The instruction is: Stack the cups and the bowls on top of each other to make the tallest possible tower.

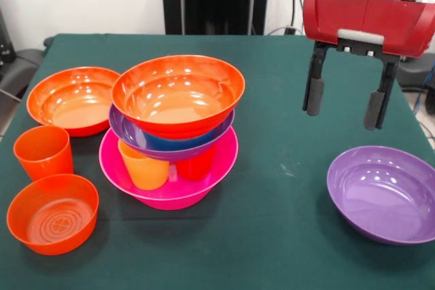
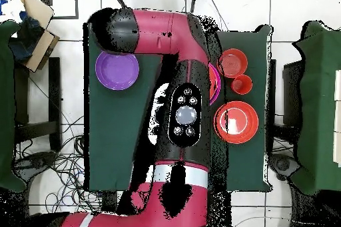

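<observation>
The tower stands left of centre: a big pink bowl (image 1: 216,161) holds a yellow-orange cup (image 1: 144,166) and a red cup (image 1: 197,165). On them rest a purple bowl (image 1: 129,132), a blue bowl (image 1: 170,142) and a wide orange bowl (image 1: 178,92). A second wide orange bowl (image 1: 73,100) (image 2: 236,121), an orange cup (image 1: 43,152) (image 2: 242,84) and a small orange bowl (image 1: 52,213) (image 2: 233,61) sit apart at the left. Another purple bowl (image 1: 383,193) (image 2: 117,70) lies at the right. My gripper (image 1: 343,106) hangs open and empty above it.
Everything sits on a dark green cloth table (image 1: 272,236). In the overhead view my arm (image 2: 186,114) covers the tower, leaving only a pink sliver (image 2: 214,81). Cables and other green tables surround this one.
</observation>
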You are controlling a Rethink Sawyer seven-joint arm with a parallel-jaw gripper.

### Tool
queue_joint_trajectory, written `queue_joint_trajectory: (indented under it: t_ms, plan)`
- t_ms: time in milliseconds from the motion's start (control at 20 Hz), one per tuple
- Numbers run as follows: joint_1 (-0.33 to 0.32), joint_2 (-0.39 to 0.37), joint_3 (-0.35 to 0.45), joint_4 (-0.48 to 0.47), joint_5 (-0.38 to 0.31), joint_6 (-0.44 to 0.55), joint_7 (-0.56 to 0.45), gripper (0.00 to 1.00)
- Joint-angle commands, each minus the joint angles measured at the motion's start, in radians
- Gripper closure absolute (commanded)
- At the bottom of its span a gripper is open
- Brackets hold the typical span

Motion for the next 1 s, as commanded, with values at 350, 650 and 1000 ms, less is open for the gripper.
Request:
queue_joint_trajectory:
  t_ms: [350, 650, 1000]
  plan:
    - [-0.076, 0.382, 0.078, -0.688, -0.038, 0.579, -0.020, 0.00]
    - [-0.077, 0.478, 0.028, -0.845, -0.015, 0.629, 0.020, 0.00]
    - [-0.062, 0.466, 0.003, -0.842, 0.059, 0.688, 0.019, 0.00]
